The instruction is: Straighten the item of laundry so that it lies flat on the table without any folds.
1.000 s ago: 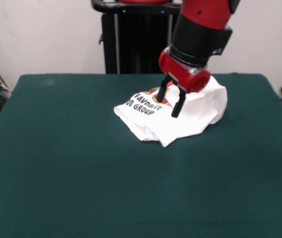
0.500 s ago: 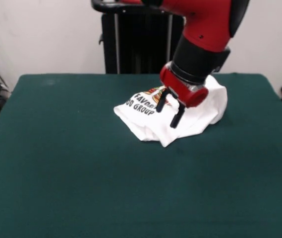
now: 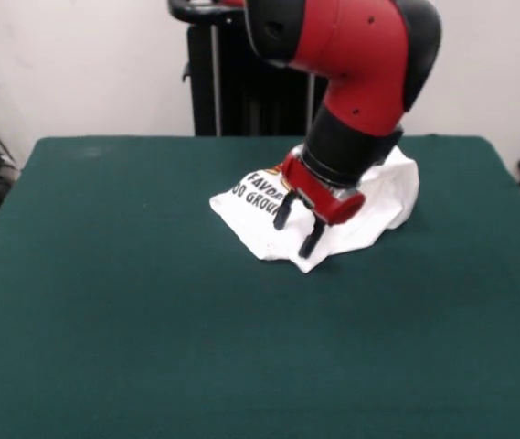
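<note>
The job is not done yet. The shirt [image 3: 269,219] is bunched in a lump w/ lots of folds, not flat. It sits on the green counter [image 3: 104,302], toward the far side and a bit to the right of the middle. Only part of the black words shows; the rest is tucked under or hidden by the arm.

Going left to right from the shirt: left of the shirt the counter shows lots of bare green, all the way to its left edge. That side has big room to pull cloth out. The shirt's left corner lies low and fairly smooth. Its middle has a fold that comes to a point at the front, toward the camera.

The tool [image 3: 296,229] hangs right over that front fold, tilted, w/ its two black fingers spread apart, tips close to the cloth. It pinches nothing, as far as I can see. I can't tell if the tips touch the cloth.

Right of the tool the shirt puffs up high, the tallest lump. Past it there is some bare green, but less than on the left, then the counter's right edge. Behind the shirt the far edge is near, so not much room there. In front of the shirt there is lots of open green.

What's left, I think: grab an edge, pull it out, smooth all folds.
</note>
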{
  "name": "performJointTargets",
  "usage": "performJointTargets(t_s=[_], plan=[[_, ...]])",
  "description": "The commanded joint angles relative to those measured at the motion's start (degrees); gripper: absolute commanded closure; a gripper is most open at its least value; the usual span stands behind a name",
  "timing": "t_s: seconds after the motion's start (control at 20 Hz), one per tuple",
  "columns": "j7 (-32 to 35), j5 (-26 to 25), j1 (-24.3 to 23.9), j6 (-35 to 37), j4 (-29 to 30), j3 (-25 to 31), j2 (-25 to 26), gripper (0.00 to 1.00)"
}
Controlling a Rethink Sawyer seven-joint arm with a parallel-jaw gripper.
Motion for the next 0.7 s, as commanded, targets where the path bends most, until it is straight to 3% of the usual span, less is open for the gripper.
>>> performJointTargets(t_s=[0.05, 0.25, 0.5, 0.55, 0.7], plan=[[-4.9, -0.1, -5.3, -5.4, 4.2, 10.2, 1.0, 0.0], [-9.8, 0.6, -10.9, -3.6, 9.0, 17.7, -2.6, 0.0], [-9.8, -0.9, -12.2, -0.8, 10.4, 19.3, -5.2, 0.0], [-9.5, -2.1, -12.2, -0.5, 10.1, 19.4, -5.5, 1.0], [-8.8, -1.3, -12.5, 0.6, 10.2, 19.7, -5.8, 1.0]])
